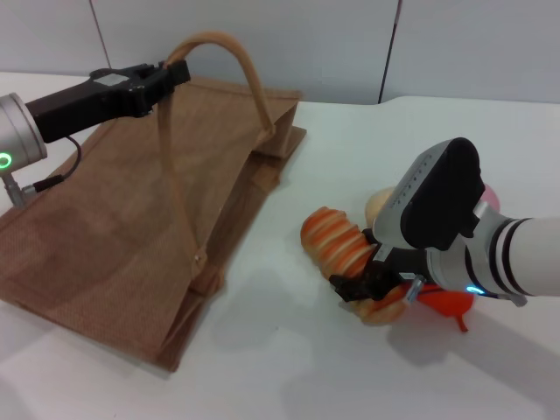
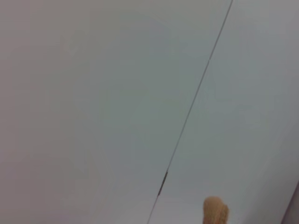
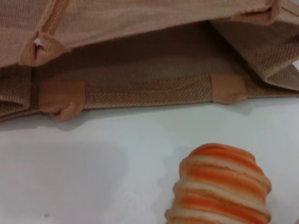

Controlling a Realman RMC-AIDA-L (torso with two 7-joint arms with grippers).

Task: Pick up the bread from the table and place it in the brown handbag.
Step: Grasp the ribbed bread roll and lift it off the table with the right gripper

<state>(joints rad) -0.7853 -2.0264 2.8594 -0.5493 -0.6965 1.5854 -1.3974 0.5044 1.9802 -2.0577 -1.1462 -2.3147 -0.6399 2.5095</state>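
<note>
Bread (image 1: pixel 350 261) sits by the open right end effector (image 1: pixel 378 286); only its wrist view reveals the brown handbag (image 3: pixel 140 70) gaping.

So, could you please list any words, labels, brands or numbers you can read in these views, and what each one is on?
None: no readable text in any view.
The handbag, the bread and the table carry no print.
The left gripper and right gripper show no readable label.

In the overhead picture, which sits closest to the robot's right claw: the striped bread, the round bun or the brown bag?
From the right gripper:
1. The bread, right by its fingers.
2. The bun, just behind the bread.
3. The brown handbag, across the table toward the left.
</note>
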